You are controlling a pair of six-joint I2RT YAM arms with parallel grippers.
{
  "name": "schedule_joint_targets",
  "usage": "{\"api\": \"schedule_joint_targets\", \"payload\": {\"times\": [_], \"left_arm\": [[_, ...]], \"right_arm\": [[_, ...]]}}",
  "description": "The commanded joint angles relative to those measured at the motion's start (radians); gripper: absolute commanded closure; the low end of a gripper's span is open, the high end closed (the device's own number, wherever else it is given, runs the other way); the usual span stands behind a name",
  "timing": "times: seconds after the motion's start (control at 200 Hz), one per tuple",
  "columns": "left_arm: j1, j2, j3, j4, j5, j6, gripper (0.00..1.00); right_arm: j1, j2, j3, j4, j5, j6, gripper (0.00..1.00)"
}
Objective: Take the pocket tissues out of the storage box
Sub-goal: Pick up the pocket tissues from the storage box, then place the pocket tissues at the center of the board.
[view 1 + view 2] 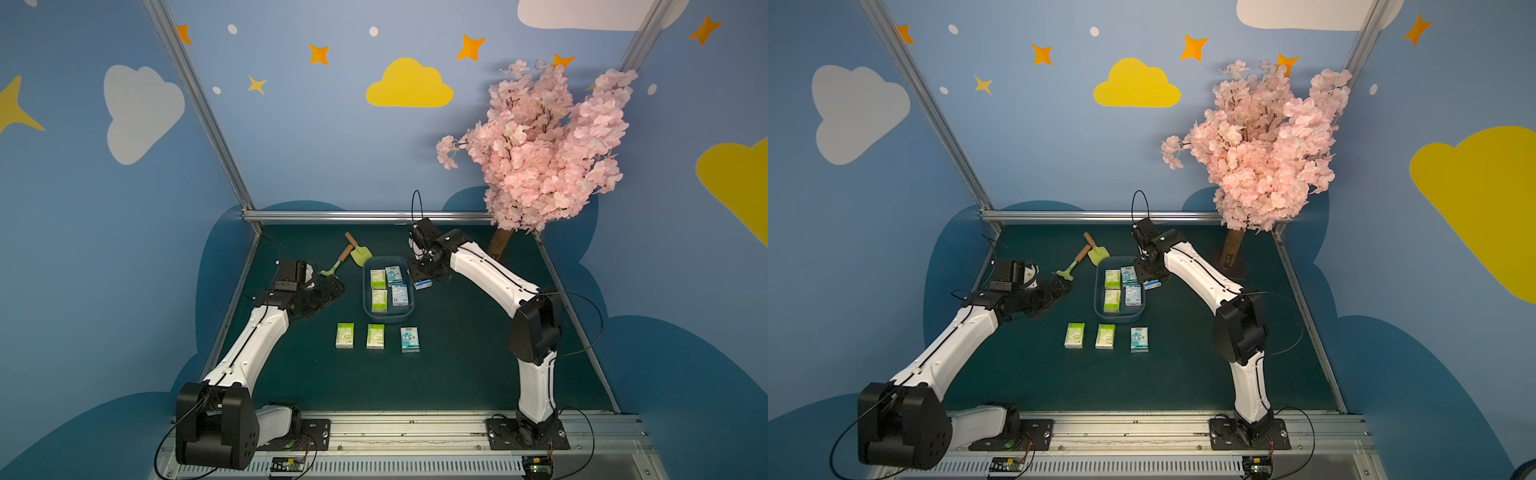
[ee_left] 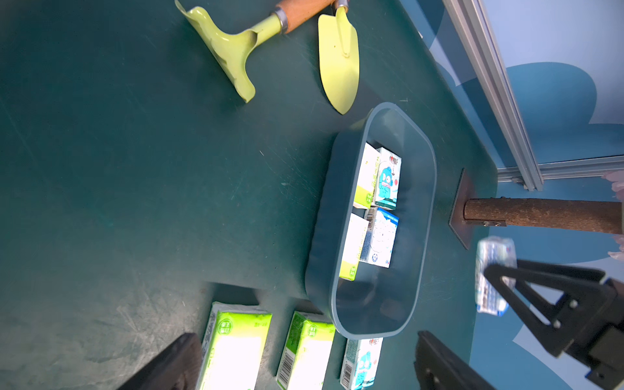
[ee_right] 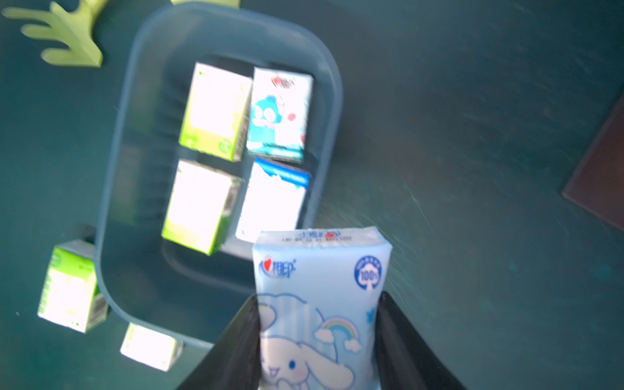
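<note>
The dull blue storage box (image 1: 366,291) (image 1: 1099,291) (image 2: 324,216) (image 3: 114,169) sits mid-table and holds several pocket tissues: two green-and-white packets (image 1: 377,279) (image 1: 379,300) and two light blue ones (image 1: 393,275) (image 1: 400,295). Three more packets lie in a row in front of the box (image 1: 344,335) (image 1: 375,336) (image 1: 409,339). My right gripper (image 1: 422,280) (image 3: 317,300) is shut on a light blue cartoon packet (image 3: 320,270) (image 1: 424,285) (image 2: 493,273), held just outside the box's right rim. My left gripper (image 1: 332,286) (image 2: 304,358) hovers left of the box, open and holding nothing.
A yellow-green toy shovel (image 1: 359,251) and rake (image 1: 332,268) lie behind and left of the box. A pink blossom tree (image 1: 540,145) stands at the back right on a brown base plate (image 2: 461,209). Metal frame rails (image 1: 365,216) border the green mat.
</note>
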Motion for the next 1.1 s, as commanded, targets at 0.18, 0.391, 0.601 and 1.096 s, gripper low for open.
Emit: {"api": "schedule_joint_targets", "payload": {"times": [0.18,0.391,0.601,1.096], "left_arm": [[-0.023,-0.026,-0.028,0.008,0.000,-0.017,0.00],[-0.031,-0.017,-0.025,0.006,0.001,-0.013,0.00],[-0.037,0.002,-0.012,0.001,0.004,-0.008,0.00],[-0.044,0.038,0.028,-0.016,0.009,0.004,0.00]], "right_arm": [[-0.015,-0.186,-0.253,-0.027,0.007,0.053,0.49],[-0.017,-0.228,-0.397,-0.009,-0.002,0.101,0.50],[-0.015,-0.243,-0.500,0.033,-0.022,0.148,0.50],[-0.012,-0.193,-0.600,0.064,-0.087,0.234,0.51]]}}
